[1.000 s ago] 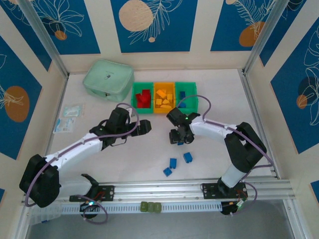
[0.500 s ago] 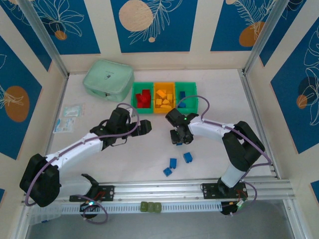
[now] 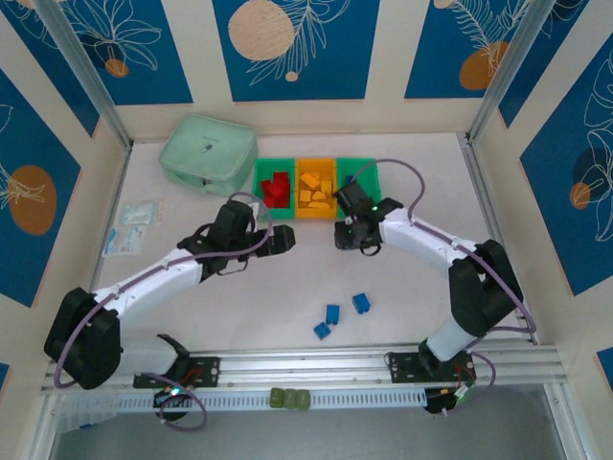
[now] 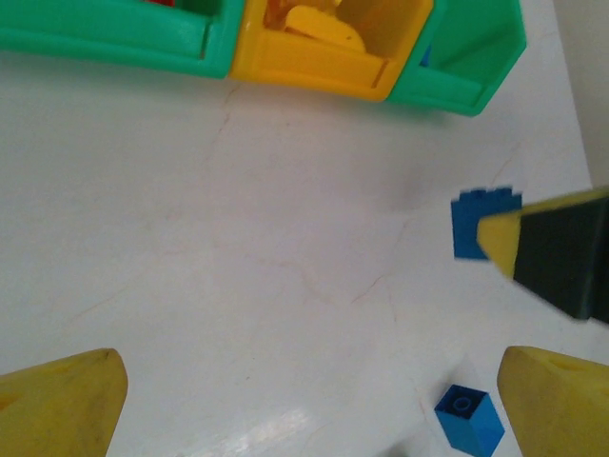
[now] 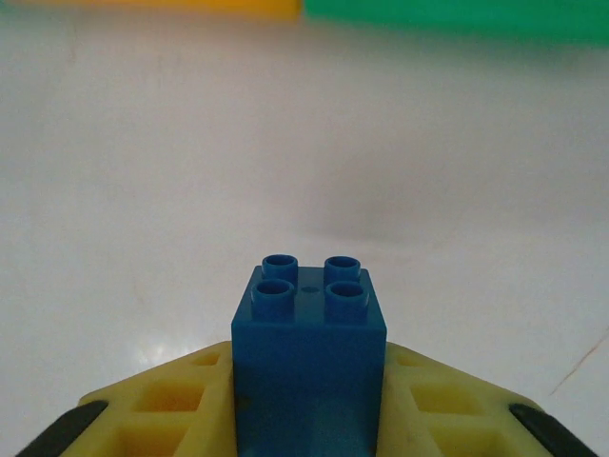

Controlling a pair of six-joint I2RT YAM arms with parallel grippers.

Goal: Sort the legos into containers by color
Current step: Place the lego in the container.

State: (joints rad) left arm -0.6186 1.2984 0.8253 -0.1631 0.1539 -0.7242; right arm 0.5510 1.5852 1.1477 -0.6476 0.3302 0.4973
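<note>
My right gripper (image 5: pixel 309 386) is shut on a blue lego (image 5: pixel 309 338), studs facing away; from above this gripper (image 3: pixel 346 236) hangs just in front of the containers (image 3: pixel 316 217). The row's left green bin (image 3: pixel 259 188) holds red legos, the orange bin (image 3: pixel 299 175) yellow ones, and the right green bin (image 3: pixel 373 183) blue ones. Three blue legos (image 3: pixel 332 312) lie loose on the table nearer the arms. My left gripper (image 3: pixel 283 242) stands open over bare table, nothing between its fingers. The left wrist view shows the held lego (image 4: pixel 474 224) and a loose blue one (image 4: pixel 469 419).
A pale mint zippered pouch (image 3: pixel 208 153) lies at the back left beside the bins. Small plastic packets (image 3: pixel 129 227) rest near the left wall. A metal rail (image 3: pixel 316 364) runs along the near edge, with small green pieces (image 3: pixel 289 398) in front of it.
My right gripper closed on a blue lego and carried it up from the table toward the bins. The left arm shifted slightly toward the bins, still open.
</note>
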